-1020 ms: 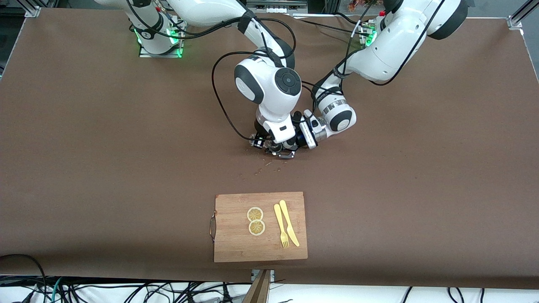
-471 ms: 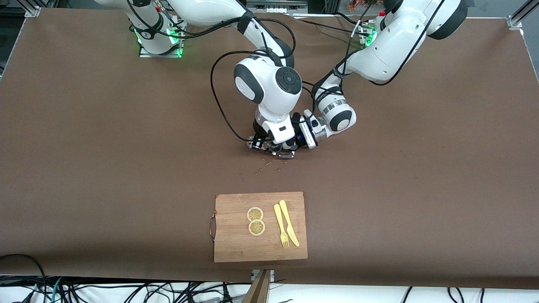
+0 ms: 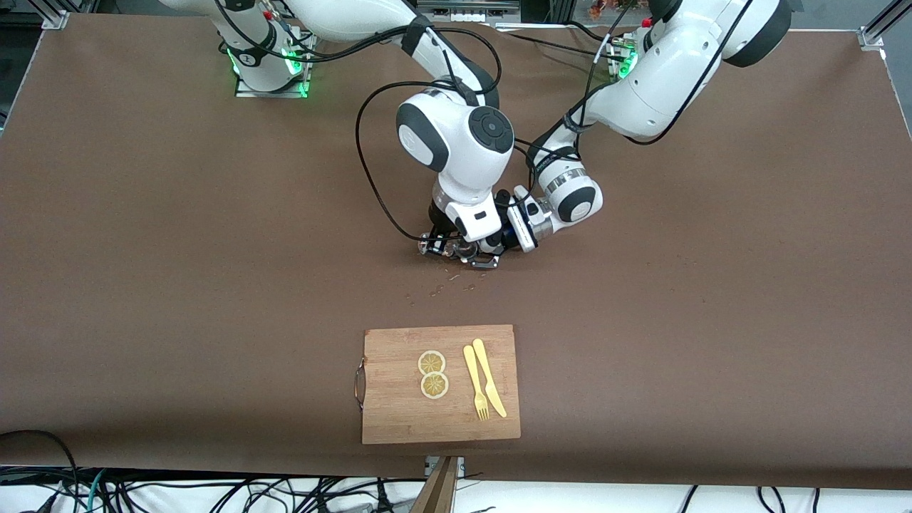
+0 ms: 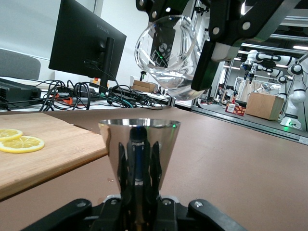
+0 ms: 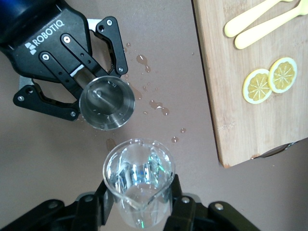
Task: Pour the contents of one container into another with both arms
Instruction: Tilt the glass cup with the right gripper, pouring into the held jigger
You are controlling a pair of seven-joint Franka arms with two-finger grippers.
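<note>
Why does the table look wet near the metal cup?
Droplets lie spilled on the table between the metal cup and the board. The glass above is tipped, so some water probably missed.

You have a brown table (image 3: 178,235) carrying a wooden board (image 3: 399,413) near the camera, with water droplets (image 3: 436,290) spilled mid-table.

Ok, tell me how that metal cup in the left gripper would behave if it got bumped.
The metal cup tapers to a narrow foot, so it looks apt to tip once released. Its polished wall is probably slippery, more so with spilled droplets beside it. It looks stiff and unlikely to dent. Held by the left gripper, a bump from the glass beaker would likely just jar it.
</note>
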